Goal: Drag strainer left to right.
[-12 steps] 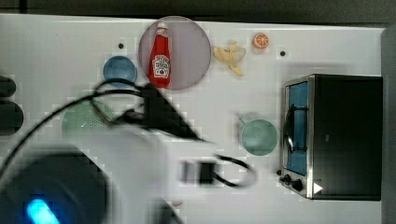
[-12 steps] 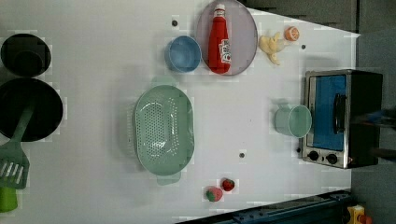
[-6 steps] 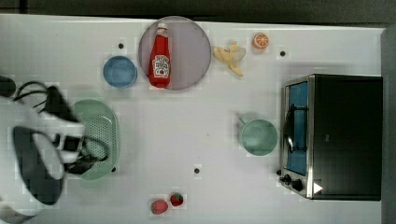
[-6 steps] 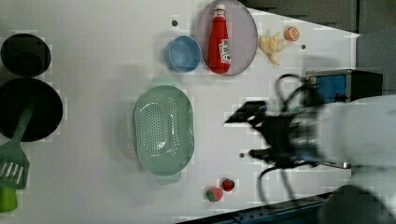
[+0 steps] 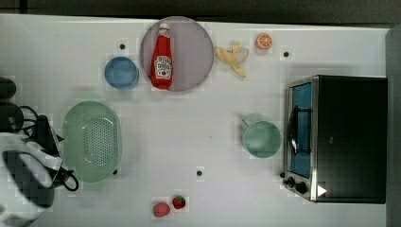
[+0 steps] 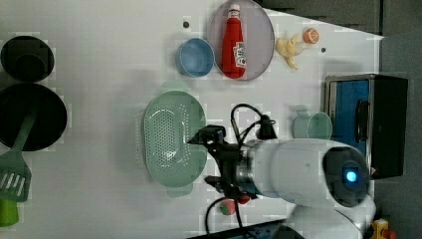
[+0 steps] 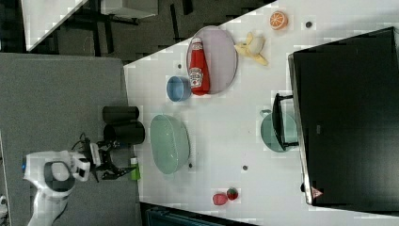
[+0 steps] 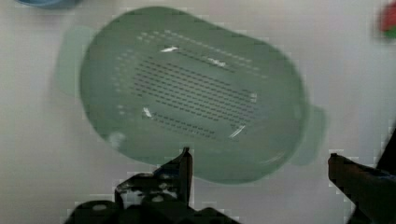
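White tabletop [image 5: 198,142] runs across the top view, with dark floor showing along the upper edge. On it, at the left of the frame, lies the large pale mint-green oval plastic strainer [image 5: 91,141] with a perforated centre; in the left view it sits just left of centre [image 6: 173,141], in the right view at centre left [image 7: 169,143], and in the wrist view it spreads across the middle [image 8: 191,100], resting flat with a tab handle at each end.

Robot's claw [image 6: 206,159] appears in the left view at the strainer's right rim, one finger over the rim's edge and the other near the lower handle; whether it touches the plastic I cannot tell. Its fingers stand wide apart and hold nothing, as the wrist view also shows [image 8: 259,170].

Above the strainer in the top view sits a small round blue bowl [image 5: 121,72], and beside that a round grey plate [image 5: 189,52] carrying a red ketchup bottle [image 5: 161,59]. A peeled banana [image 5: 232,56] and an orange slice [image 5: 264,41] lie further right. Right of centre stands a teal-green mug [image 5: 261,138], just beside a black toaster oven with a blue door [image 5: 340,139]. Two small red strawberries [image 5: 170,206] rest near the lower edge
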Robot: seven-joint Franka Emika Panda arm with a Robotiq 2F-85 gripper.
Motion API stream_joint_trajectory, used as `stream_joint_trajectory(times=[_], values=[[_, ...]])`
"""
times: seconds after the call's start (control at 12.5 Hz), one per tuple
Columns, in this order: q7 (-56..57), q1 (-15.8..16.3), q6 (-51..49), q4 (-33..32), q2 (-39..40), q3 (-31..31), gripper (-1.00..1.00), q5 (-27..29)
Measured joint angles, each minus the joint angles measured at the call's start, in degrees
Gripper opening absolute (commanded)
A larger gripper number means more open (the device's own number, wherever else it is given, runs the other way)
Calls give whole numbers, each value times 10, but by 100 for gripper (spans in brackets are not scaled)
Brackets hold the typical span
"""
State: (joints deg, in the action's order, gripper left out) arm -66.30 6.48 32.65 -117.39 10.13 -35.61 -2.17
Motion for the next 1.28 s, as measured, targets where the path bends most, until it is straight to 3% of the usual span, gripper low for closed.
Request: stream_joint_trajectory(times=[0.4, 0.64, 0.88, 1.28], values=[[-87, -6, 189, -6, 164, 26, 100, -31], [-108, 2, 233, -17, 250, 73, 100, -39], [-118, 19, 223, -46, 257, 133, 100, -73], [-135, 27, 243, -44, 245, 137, 100, -60]])
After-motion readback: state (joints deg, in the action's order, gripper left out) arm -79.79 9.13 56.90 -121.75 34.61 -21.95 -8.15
